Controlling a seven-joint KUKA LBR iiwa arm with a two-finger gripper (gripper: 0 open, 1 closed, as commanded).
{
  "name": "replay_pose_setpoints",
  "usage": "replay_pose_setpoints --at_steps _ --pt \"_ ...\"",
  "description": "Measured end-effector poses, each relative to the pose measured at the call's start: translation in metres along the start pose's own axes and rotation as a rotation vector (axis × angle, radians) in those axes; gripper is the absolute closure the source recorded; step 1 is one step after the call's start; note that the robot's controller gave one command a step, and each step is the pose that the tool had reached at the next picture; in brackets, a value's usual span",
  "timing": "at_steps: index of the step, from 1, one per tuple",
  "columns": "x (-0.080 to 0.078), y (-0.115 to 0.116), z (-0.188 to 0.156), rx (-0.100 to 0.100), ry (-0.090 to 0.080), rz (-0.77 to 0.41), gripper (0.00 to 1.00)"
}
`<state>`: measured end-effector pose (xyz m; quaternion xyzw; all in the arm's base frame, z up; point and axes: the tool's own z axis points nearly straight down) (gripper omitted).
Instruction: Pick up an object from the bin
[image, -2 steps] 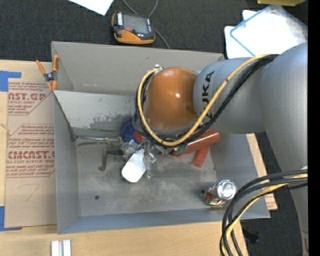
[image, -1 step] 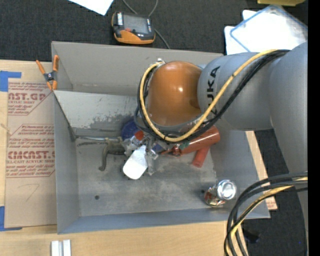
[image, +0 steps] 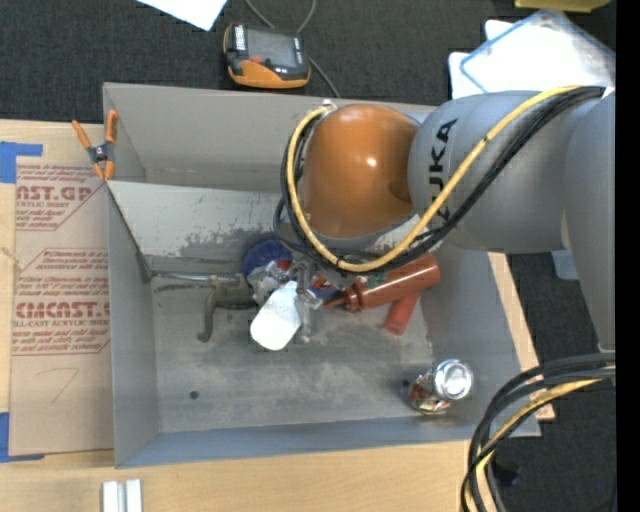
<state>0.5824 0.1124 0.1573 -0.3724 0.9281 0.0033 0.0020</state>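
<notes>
The white stubby bottle (image: 277, 320) is the thing nearest under the arm. It lies tilted near the middle of the grey bin (image: 300, 395), its lower end pointing toward the bin's near-left.

The arm (image: 520, 170) crosses in from the right, and its orange cover (image: 355, 170) hangs over the back half of the floor, hiding much of what is beneath. Just to the right of the bottle, a red-orange handled thing (image: 395, 285) lies part under the arm. A bent drab piece (image: 213, 303) lies to the left, a blue rounded thing (image: 262, 255) sits behind the bottle, and a small shiny metal piece (image: 446, 381) lies well apart in the near-right corner.

The tool (image: 302, 292) is low in the bin, at the upper end of the white bottle, among small red and blue bits. It appears to touch or nearly touch the bottle there. Whether it is released or clenched cannot be told, since the cover and wrist hide it, so no hold on the bottle can be claimed.

By the look of it, this is the grasping step, with the approach done and the lift not begun. The next move calls for a firm closure on the bottle's upper end, clear of the red-orange thing and the blue one. A straight rise should follow, watching that the smooth, tilted body does not slip out.
</notes>
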Motion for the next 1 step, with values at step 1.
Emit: replay_pose_setpoints --at_steps 1 --pt "-0.0013 0.0006 -0.0202 0.002 -0.004 0.001 1.00"
